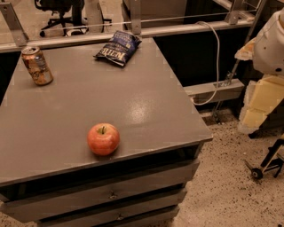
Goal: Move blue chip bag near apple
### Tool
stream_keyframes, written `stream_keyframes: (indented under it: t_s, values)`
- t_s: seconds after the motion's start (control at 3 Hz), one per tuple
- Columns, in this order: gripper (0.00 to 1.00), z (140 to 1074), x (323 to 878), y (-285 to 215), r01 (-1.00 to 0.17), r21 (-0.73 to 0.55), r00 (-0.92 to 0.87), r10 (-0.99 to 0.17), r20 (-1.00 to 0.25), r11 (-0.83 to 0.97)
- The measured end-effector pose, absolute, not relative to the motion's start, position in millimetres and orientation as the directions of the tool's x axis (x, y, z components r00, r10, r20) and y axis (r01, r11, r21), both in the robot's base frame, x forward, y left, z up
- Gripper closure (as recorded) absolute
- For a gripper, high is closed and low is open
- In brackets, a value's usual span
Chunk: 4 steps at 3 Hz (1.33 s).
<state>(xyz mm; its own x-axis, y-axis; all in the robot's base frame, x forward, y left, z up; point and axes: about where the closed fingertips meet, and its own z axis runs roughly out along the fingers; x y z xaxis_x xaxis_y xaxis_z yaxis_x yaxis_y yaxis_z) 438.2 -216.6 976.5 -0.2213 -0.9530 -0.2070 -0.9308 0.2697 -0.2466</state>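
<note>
On my single camera view, the blue chip bag [118, 48] lies flat at the far edge of the table [146, 102], a crinkled, glossy navy pouch with white lettering, its corners puckered and a little raised. The apple [103, 138] sits well apart from it at the near edge, round and smooth, red-orange, with a short stem in a yellowish dimple, and it throws a soft shadow to the side. In the far left corner stands an orange-brown drink can [37, 66], upright, with a shiny metal top; it is well clear of both the bag and the apple. The table top is a flat, matte grey slab with a dull sheen near its middle, and below its front edge I see grey drawer fronts [111, 195] with small knobs. The hand [267, 165] shows as pale yellow, block-like fingers at the right edge, off the table and above the floor; I cannot tell how far open it is or whether it has hold of anything. Above it, a rounded white arm casing [270, 42] fills the upper right corner. The floor [230, 190] is pale speckled stone. A light cable [217, 57] droops beyond the table's right side, and an office chair [60, 13] sits at the back.
</note>
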Motion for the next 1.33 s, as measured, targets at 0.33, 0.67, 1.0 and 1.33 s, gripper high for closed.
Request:
stream_keyframes:
  t_s: [0.33, 0.67, 1.0, 1.33]
  values:
    - [0.00, 976, 438, -217, -0.931, -0.247, -0.221, -0.953, -0.207, 0.270]
    - [0.00, 977, 487, -211, -0.920, -0.317, -0.138, -0.949, -0.284, 0.228]
    - [0.00, 982, 563, -196, -0.895, -0.395, -0.038, -0.917, -0.396, 0.208]
    - [0.00, 983, 645, -155, -0.877, -0.433, 0.058, -0.848, -0.527, 0.209]
